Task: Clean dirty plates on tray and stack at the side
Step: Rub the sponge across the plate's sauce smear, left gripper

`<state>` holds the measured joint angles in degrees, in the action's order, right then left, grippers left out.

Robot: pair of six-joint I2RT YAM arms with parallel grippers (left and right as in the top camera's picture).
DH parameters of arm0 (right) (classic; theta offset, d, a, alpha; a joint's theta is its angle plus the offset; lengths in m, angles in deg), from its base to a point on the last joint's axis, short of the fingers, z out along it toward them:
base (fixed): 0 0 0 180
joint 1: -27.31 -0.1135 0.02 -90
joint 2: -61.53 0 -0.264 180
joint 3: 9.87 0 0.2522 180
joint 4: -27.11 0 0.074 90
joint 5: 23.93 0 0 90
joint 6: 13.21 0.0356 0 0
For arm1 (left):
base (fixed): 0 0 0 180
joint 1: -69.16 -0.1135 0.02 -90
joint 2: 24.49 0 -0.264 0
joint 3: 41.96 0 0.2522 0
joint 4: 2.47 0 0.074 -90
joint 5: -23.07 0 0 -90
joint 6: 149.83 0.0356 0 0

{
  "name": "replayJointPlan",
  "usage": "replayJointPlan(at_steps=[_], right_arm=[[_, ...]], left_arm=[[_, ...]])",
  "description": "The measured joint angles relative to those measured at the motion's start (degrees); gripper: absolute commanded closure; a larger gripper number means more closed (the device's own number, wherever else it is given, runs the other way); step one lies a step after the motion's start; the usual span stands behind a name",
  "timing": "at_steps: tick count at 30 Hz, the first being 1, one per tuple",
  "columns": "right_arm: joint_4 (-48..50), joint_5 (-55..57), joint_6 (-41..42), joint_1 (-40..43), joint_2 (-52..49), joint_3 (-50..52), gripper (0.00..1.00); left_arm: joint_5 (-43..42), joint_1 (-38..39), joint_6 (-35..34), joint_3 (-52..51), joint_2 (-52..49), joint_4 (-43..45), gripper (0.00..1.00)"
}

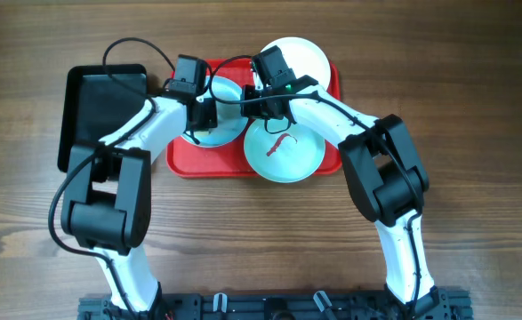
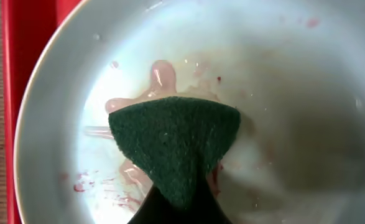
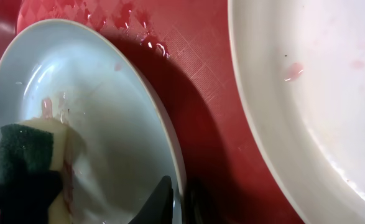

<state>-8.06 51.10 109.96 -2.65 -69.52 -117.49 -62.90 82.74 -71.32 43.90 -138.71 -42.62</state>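
The red tray [image 1: 209, 165] holds three plates. The pale blue plate [image 1: 228, 92] lies at its left, smeared with pinkish-brown residue in the left wrist view [image 2: 294, 93]. My left gripper [image 1: 202, 116] is shut on a green and yellow sponge [image 2: 176, 137] pressed onto that plate. My right gripper [image 1: 253, 103] is shut on the plate's right rim [image 3: 179, 202]. The sponge [image 3: 27, 152] also shows in the right wrist view. A plate with a red squiggle [image 1: 287, 160] lies at the front. A white plate [image 1: 307, 53] lies at the back.
A smaller black tray [image 1: 100, 107] lies on the wooden table left of the red tray. The red tray floor [image 3: 201, 81] is wet with red droplets between the plates. A second smeared plate [image 3: 319, 93] lies close to the right of the held one.
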Motion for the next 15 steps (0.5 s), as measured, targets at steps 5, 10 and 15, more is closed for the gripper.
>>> replayJointPlan(at_steps=[5,10,15], right_arm=[[0.0,0.48,0.0,0.2,0.0,0.0,0.89],[-0.02,0.68,0.0,0.59,0.0,0.0,0.89],[-0.02,0.72,0.0,0.59,0.0,0.0,0.9]], left_arm=[[1.49,1.03,-1.84,-1.29,0.0,4.13,0.96],[2.16,2.58,-2.6,-2.12,-0.96,11.39,0.96],[2.43,3.04,-2.8,-2.21,-1.75,14.01,0.96]])
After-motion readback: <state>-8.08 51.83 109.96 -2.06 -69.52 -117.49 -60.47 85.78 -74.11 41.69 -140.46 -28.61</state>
